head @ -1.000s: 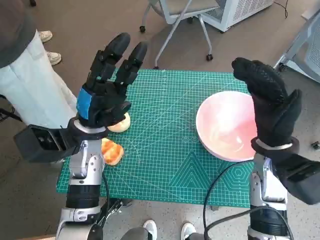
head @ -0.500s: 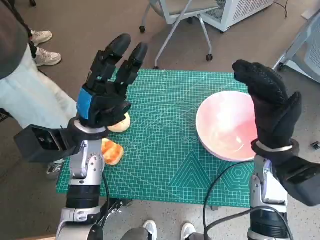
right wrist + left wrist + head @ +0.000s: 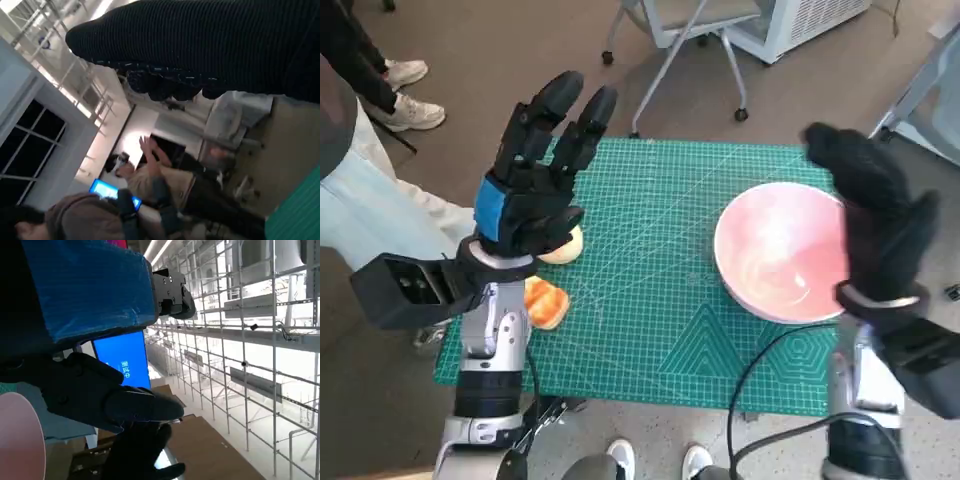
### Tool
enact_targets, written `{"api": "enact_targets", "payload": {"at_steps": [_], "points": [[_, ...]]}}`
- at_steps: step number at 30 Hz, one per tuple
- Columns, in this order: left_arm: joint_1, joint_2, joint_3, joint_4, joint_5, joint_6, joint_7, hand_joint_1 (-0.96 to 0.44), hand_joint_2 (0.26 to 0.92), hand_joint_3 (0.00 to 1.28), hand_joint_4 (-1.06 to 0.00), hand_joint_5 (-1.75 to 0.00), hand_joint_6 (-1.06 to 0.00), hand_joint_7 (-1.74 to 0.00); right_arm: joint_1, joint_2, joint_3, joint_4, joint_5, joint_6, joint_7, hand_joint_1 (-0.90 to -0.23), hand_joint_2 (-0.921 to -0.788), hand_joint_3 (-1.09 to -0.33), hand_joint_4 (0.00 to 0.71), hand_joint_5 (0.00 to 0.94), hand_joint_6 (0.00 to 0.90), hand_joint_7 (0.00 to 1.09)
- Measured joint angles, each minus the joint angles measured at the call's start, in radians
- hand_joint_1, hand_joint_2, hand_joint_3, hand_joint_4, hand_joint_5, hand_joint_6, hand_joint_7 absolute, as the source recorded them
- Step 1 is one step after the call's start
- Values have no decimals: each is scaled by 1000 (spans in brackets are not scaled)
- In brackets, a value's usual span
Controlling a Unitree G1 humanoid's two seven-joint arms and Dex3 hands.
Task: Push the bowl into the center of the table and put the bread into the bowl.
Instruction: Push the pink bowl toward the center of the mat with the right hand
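Your table [image 3: 650,300] carries a green cutting mat across its whole top. A person [image 3: 365,200] in pale trousers stands at its left side, and a chair [image 3: 680,30] on castors sits on the floor beyond the far edge.

The pink bowl [image 3: 775,250] is the largest thing on the mat. It sits upright on the right half, close to the right edge and well off the middle.

Your right hand [image 3: 875,215] is raised at the bowl's right side and overlaps its rim in the head view. You cannot tell from that view whether the glove touches the bowl. The glove is blurred there and its fingers point up and away from you, with nothing seen in them. The right wrist view shows only the glove's back, so how far the fingers are apart is unclear.

Your left hand [image 3: 535,170] is held up above the mat's left part, fingers straight and spread, gripping nothing.

The bread lies at the left edge, well apart from the bowl. A pale bun [image 3: 563,246] shows partly under your left hand, and a smaller orange-glazed piece [image 3: 545,303] lies just nearer you beside the forearm.
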Motion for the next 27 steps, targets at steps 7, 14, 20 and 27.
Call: {"api": "enact_targets", "payload": {"at_steps": [7,14,20,27], "points": [[6,3,1,2,2,-11,2,-629,921,279,-166,-14,1,-515,-33,-89,-75,264,-110,-115,-165,-638,-921,-818,186,0,78,406],[6,2,-2,4,27,-29,2,-637,921,307,-167,-13,1,-490,-98,-136,-106,520,-123,-154,-251,-578,-921,-870,178,0,73,394],[8,2,-2,5,37,-44,3,-637,921,312,-168,-13,1,-486,-159,-139,-148,733,-60,-137,-253,-567,-921,-876,166,0,98,365],[21,7,-1,5,57,-57,4,-638,921,324,-169,-12,1,-483,-181,-114,-183,897,14,-75,-214,-574,-921,-858,148,0,132,331]]}}
